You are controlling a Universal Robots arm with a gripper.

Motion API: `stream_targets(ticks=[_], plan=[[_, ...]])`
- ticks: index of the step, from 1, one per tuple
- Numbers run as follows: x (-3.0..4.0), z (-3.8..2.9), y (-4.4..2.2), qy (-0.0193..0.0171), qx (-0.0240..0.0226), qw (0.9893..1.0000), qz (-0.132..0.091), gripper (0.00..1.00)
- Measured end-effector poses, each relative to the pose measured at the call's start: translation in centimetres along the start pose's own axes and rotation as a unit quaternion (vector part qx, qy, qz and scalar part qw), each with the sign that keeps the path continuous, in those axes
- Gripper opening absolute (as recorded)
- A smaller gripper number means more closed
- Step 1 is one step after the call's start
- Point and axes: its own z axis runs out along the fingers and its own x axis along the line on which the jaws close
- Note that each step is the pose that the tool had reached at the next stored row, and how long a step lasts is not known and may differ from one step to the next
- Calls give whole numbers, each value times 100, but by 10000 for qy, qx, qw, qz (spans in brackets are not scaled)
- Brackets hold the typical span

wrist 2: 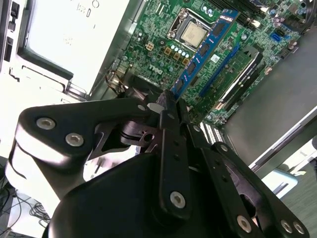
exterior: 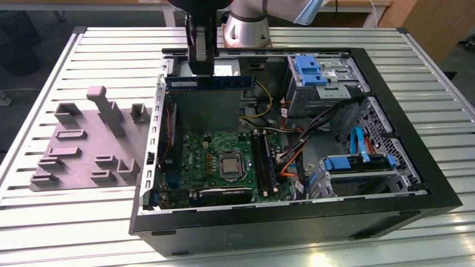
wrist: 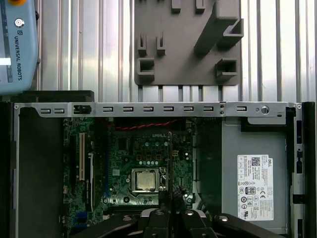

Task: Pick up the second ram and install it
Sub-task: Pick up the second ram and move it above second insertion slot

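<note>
The second ram [exterior: 211, 82] is a long blue-green stick with black chips. It hangs level above the open computer case [exterior: 415, 167], over its far left part in the exterior view. My gripper [exterior: 202, 73] is shut on the ram near its middle. In the second wrist view the ram [wrist 2: 204, 48] reaches out from the gripper [wrist 2: 168, 101] over the motherboard [wrist 2: 158, 59]. In the first wrist view the ram [wrist: 170, 163] appears edge-on as a thin dark line above the gripper [wrist: 171, 214]. The black slot rails [exterior: 265, 158] lie beside the processor [exterior: 231, 165], well below the ram.
A grey plastic tray [exterior: 89, 139] with upright blocks lies on the slatted table at the exterior view's left of the case. Orange and black cables [exterior: 293, 153], blue drive brackets [exterior: 312, 69] and a drive cage [exterior: 356, 167] crowd the case's right half. A black card [exterior: 219, 194] sits near the front wall.
</note>
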Motion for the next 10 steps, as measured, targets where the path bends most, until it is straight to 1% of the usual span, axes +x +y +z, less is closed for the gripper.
stream_targets(ticks=[10], plan=[[-2,-2,-84,0,0,10000,0,14]])
